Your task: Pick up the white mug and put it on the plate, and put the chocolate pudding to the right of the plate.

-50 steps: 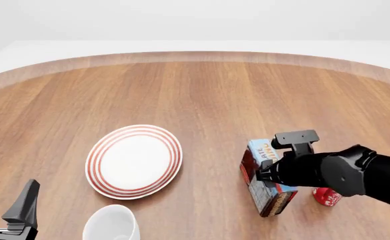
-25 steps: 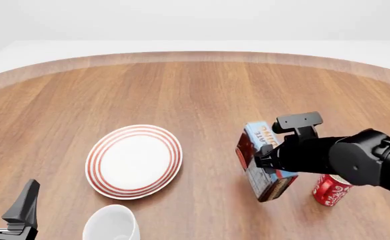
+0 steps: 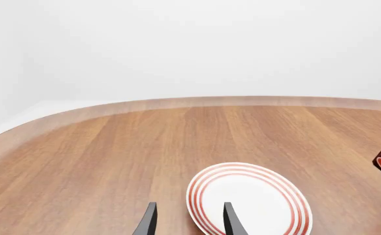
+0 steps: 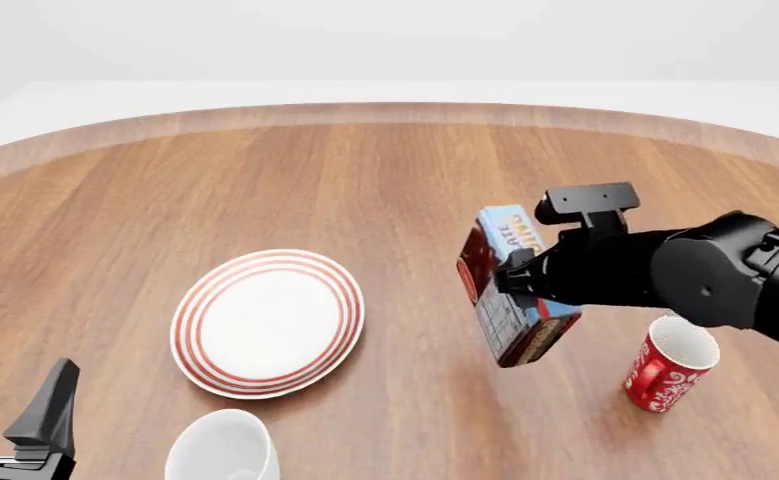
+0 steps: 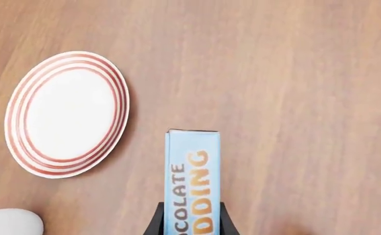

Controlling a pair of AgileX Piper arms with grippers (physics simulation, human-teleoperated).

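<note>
My right gripper is shut on the chocolate pudding, a long light-blue-topped box held tilted above the table, right of the plate. In the right wrist view the box runs out from between the fingers, with the plate off to one side. The white mug stands upright near the front edge, just in front of the plate. My left gripper sits open and empty at the front left. Through its fingers I see the plate.
A red mug with a white pattern stands on the table right of the lifted box, under my right arm. The white mug shows at a corner of the right wrist view. The wooden table's far edge curves across the back.
My right gripper has lifted the pudding box off the table and carried it up and slightly left, uncovering the red mug. The left arm has not moved.
</note>
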